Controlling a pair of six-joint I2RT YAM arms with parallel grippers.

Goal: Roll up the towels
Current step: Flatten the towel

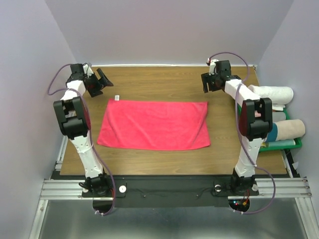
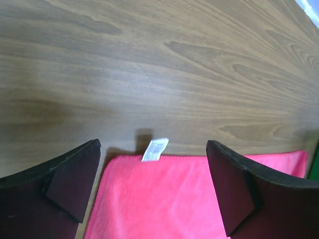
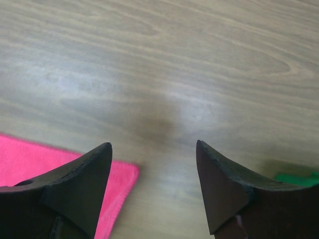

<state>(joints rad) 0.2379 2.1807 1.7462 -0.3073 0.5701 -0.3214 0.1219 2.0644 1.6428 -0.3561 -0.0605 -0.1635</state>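
Left pincer (image 1: 103, 79), right pincer (image 1: 207, 83) both apart, red towel (image 1: 154, 124) flat nearby, rolled towels (image 1: 271, 93) in green bin (image 1: 298, 143)

Soft fuzzy pinkish-red cloth towel (image 1: 153, 124), smooth matt wood-grain table (image 1: 164, 82), thin white paper-like tag (image 2: 155, 149), matt black fingers (image 2: 239, 194)

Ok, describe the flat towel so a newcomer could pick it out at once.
Start at the wooden table: spread flat across its middle lies a pinkish-red towel. Unlike the rolled white towel and rolled beige towel in the green bin off the right edge, it is unrolled and carries a small white tag at its far-left corner.
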